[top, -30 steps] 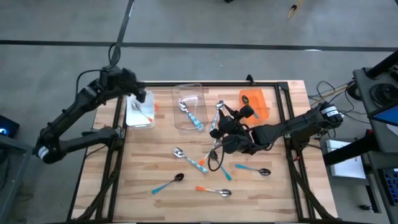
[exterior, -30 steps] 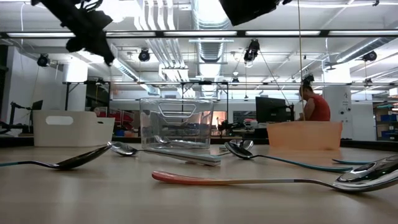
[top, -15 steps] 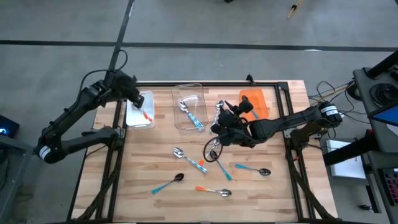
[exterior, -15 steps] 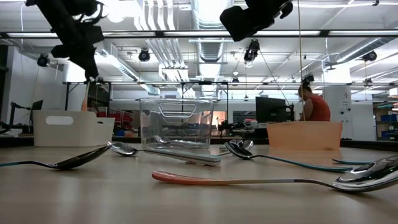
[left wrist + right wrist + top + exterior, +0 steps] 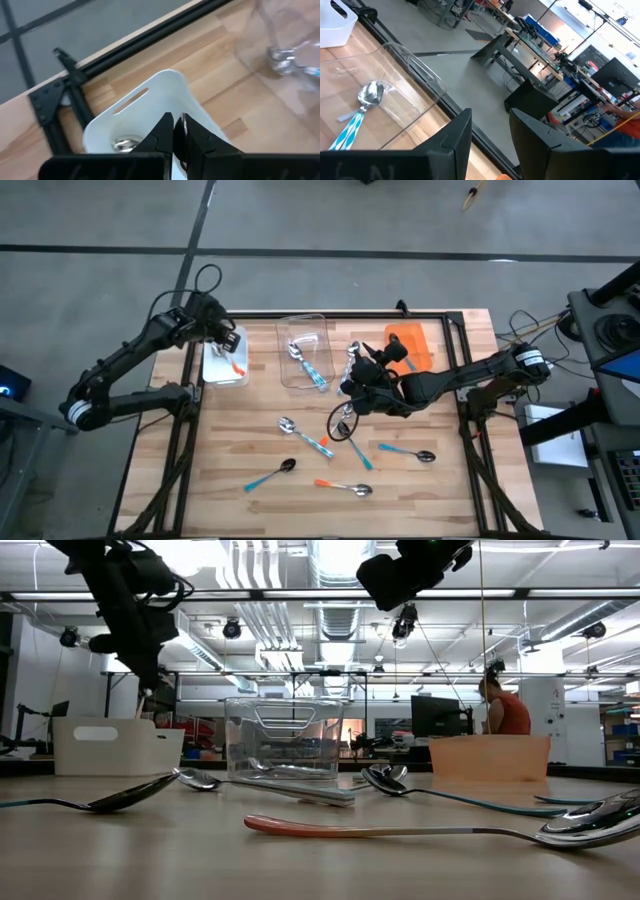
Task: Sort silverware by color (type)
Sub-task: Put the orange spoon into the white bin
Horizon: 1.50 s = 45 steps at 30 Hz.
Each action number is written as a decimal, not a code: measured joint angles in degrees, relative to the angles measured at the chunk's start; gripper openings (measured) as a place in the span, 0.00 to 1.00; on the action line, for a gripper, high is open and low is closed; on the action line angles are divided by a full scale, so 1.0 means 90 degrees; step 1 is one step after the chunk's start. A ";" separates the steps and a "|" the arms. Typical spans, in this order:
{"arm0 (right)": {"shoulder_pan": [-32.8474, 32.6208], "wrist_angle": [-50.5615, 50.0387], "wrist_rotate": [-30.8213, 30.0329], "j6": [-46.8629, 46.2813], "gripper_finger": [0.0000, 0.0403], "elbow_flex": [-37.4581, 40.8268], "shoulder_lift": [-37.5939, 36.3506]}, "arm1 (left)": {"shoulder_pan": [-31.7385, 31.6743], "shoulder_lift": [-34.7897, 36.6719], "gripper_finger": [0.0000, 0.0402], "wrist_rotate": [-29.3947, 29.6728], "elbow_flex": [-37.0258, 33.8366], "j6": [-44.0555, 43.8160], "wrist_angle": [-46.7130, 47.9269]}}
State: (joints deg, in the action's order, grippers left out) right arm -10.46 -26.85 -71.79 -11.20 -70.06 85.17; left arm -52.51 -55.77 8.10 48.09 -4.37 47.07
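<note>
The silverware is small spoons. Several lie loose on the wood, among them a blue-handled one (image 5: pixel 303 434), a teal-handled one (image 5: pixel 270 474) and an orange-handled one (image 5: pixel 345 487). More lie in the clear bin (image 5: pixel 305 350), and a silver bowl (image 5: pixel 122 144) and an orange handle (image 5: pixel 238 367) show in the white bin (image 5: pixel 225 360). My left gripper (image 5: pixel 175 122) is shut, slanting down over the white bin's far end. My right gripper (image 5: pixel 490 130) hovers open and bare between the clear bin and the orange bin (image 5: pixel 410 345). My left gripper shows a thin grey curved edge (image 5: pixel 185 125) beside its shut fingertips. I cannot tell whether that is a spoon it holds or part of the finger. I also cannot tell whether the gripper touches the white bin below it.
The three bins stand in a row along the table's far edge. A silver spoon (image 5: pixel 352 352) lies just beyond my right gripper. A dark cable loop (image 5: pixel 343 423) hangs under the right arm over the table's middle. A person sits in the room far behind.
My left gripper has sunk toward the white bin and tipped more steeply downward, still shut. My right gripper has shifted a little toward the clear bin and the far edge, then kept still.
</note>
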 joint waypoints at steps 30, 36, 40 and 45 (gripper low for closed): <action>0.0223 -0.0182 0.0214 -0.0209 0.31 0.0027 0.0000 | -0.0012 0.0744 0.00 0.0049 -0.1444 -0.0634 -0.1350; 0.0223 -0.0183 0.0214 -0.0209 0.31 0.0027 0.0000 | -0.0012 0.0701 0.02 0.0060 -0.1452 -0.0640 -0.1316; 0.0223 -0.0182 0.0214 -0.0209 0.31 0.0027 0.0000 | -0.0012 0.0631 0.02 0.0070 -0.1454 -0.0622 -0.1335; 0.0223 -0.0182 0.0214 -0.0209 0.31 0.0027 0.0000 | -0.0012 0.0500 0.02 0.0200 -0.1454 -0.0577 -0.1343</action>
State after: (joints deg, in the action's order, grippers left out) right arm -8.45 -28.49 -69.87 -13.08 -69.82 85.17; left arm -52.62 -51.26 9.91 35.00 -9.56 34.98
